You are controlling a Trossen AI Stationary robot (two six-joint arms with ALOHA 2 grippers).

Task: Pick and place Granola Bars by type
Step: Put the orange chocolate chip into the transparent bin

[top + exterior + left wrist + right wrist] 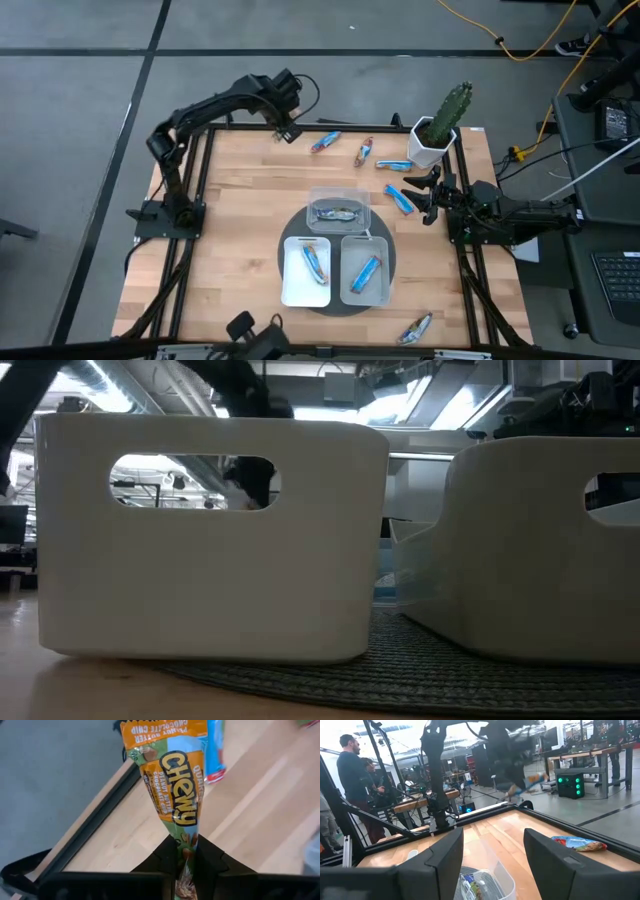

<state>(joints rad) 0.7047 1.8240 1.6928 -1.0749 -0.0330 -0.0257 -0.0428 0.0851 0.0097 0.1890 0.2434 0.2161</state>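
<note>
A wooden table (250, 200) is carrying three trays. At its far-left corner the left gripper (186, 854) is pinching an orange Chewy bar (172, 780) by its crimped end — light, crinkly, probably slippery; the right gripper (492, 852) is waiting half open.

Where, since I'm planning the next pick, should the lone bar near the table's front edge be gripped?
Probably best to take the lone bar at mid-length, across its narrow width, coming straight down from above. It lies flat and diagonal on the table, nothing touching it, so turn the grip square to its long axis.
</note>
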